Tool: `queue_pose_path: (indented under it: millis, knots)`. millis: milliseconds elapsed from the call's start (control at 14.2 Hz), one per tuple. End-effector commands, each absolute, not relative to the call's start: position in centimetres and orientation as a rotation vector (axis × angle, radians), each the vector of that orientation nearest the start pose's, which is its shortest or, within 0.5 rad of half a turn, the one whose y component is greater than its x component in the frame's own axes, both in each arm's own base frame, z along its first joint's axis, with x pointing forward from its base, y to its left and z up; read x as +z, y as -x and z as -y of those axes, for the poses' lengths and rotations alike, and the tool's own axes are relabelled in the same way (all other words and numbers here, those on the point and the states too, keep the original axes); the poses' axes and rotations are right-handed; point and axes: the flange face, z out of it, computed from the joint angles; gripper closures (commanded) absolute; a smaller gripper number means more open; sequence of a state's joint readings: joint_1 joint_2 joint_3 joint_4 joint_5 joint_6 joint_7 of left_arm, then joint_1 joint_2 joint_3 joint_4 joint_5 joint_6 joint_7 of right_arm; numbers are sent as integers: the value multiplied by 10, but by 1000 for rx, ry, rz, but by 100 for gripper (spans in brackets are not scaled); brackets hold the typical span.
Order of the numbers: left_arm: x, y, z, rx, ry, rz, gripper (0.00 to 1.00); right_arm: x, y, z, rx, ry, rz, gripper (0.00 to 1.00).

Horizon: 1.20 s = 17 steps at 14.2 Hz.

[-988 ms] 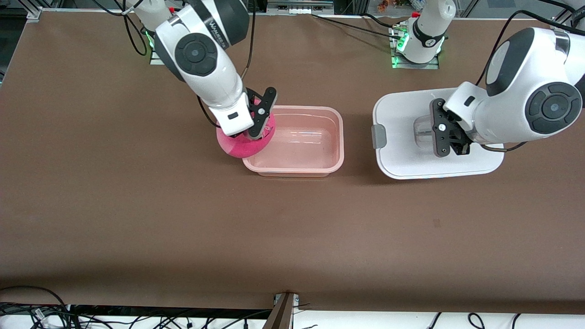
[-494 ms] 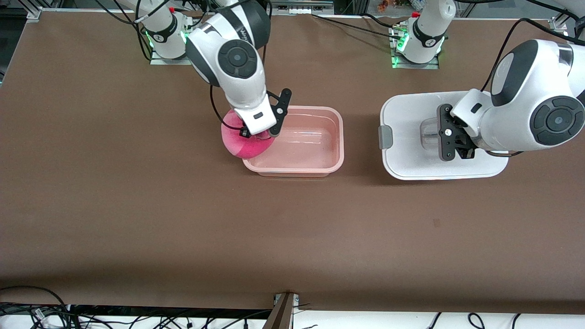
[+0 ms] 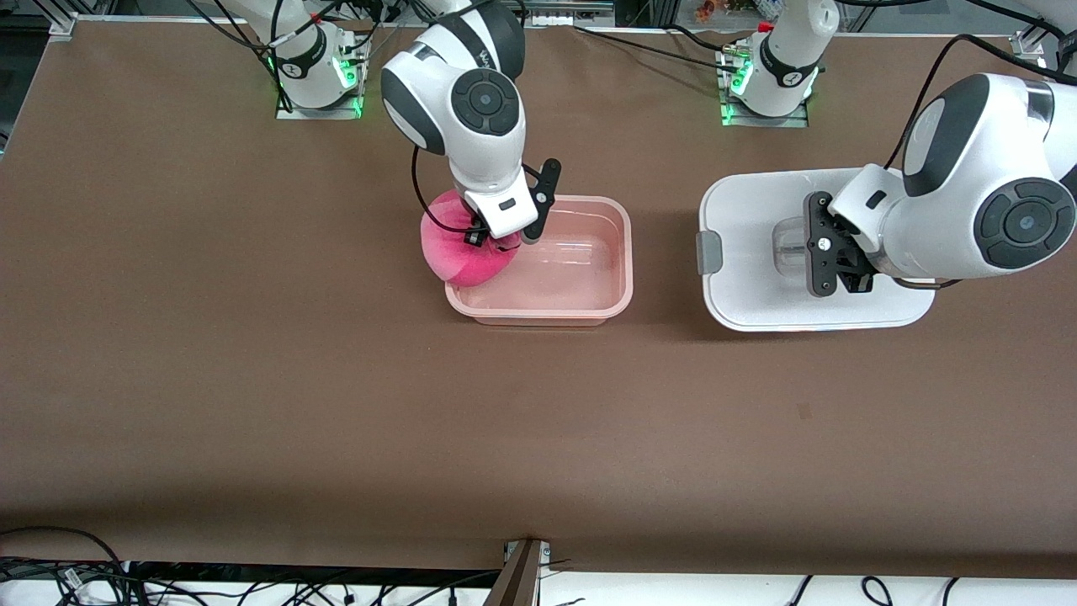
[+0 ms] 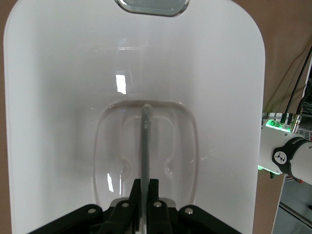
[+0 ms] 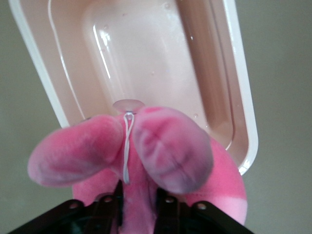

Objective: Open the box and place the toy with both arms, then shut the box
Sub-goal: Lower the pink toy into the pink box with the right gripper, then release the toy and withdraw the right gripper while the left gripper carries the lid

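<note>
Right gripper fingers pinch the toy (over the box rim); left gripper fingers clamp the lid handle.

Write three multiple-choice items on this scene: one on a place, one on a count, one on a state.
1. Where is the flat white lid?
A. on the translucent pinkish plastic box
B. beside the box, toward the left arm's end
C. inside the box

2. How many grey side clips show on the lid in the front view?
A. one
B. three
C. four

3. What does the left gripper hold?
A. the round bright-pink plush toy
B. nothing
C. the lid's clear handle

Key: 1 B, box stands open; 2 A, single clip on the box-side edge; 3 C, fingers pinch the handle bar. The right gripper pinches the toy over the box rim.
</note>
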<state>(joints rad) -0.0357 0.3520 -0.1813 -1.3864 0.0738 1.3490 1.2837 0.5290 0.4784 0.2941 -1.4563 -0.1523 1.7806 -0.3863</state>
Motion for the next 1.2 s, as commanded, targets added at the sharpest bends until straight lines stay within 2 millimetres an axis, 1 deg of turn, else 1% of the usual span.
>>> queue_pose_path:
  millis: [0, 71, 212, 282, 353, 424, 494, 565, 706, 776, 847, 918, 988, 1059, 1129]
  knots:
    - [494, -608, 105, 559, 2366, -2262, 100, 435, -501, -472, 127, 2713, 1677, 0]
    - [494, -608, 105, 557, 2366, -2262, 100, 447, -503, -472, 93, 2729, 1650, 0]
    - [492, -608, 106, 557, 2371, -2272, 100, 464, -519, -460, 44, 2754, 1593, 0]
    - [492, -608, 106, 559, 2373, -2270, 100, 468, -526, -451, 39, 2771, 1556, 0]
    - [493, -608, 106, 557, 2373, -2270, 100, 482, -529, -442, 10, 2802, 1489, 0]
    - [494, -608, 106, 552, 2373, -2270, 100, 485, -532, -437, 4, 2844, 1398, 0]
    - [494, -608, 109, 548, 2371, -2274, 100, 485, -542, -425, 4, 2890, 1307, 0]
    - [494, -607, 114, 543, 2364, -2285, 100, 490, -553, -409, -8, 2917, 1254, 0]
    - [495, -604, 131, 497, 2403, -2333, 100, 491, -583, -364, -8, 2969, 1137, 0]
    - [495, -602, 143, 486, 2401, -2350, 100, 491, -598, -337, 0, 2995, 1071, 0]
    - [497, -598, 162, 485, 2411, -2335, 100, 489, -611, -308, 33, 3022, 1000, 0]
    - [499, -592, 182, 494, 2421, -2306, 100, 488, -624, -278, 55, 3037, 919, 0]
    - [499, -584, 208, 502, 2405, -2304, 100, 488, -637, -245, 72, 3029, 817, 0]
    - [496, -577, 237, 489, 2358, -2330, 100, 487, -646, -214, 105, 3014, 716, 0]
    - [496, -571, 268, 427, 2321, -2345, 100, 486, -650, -189, 141, 3018, 647, 0]
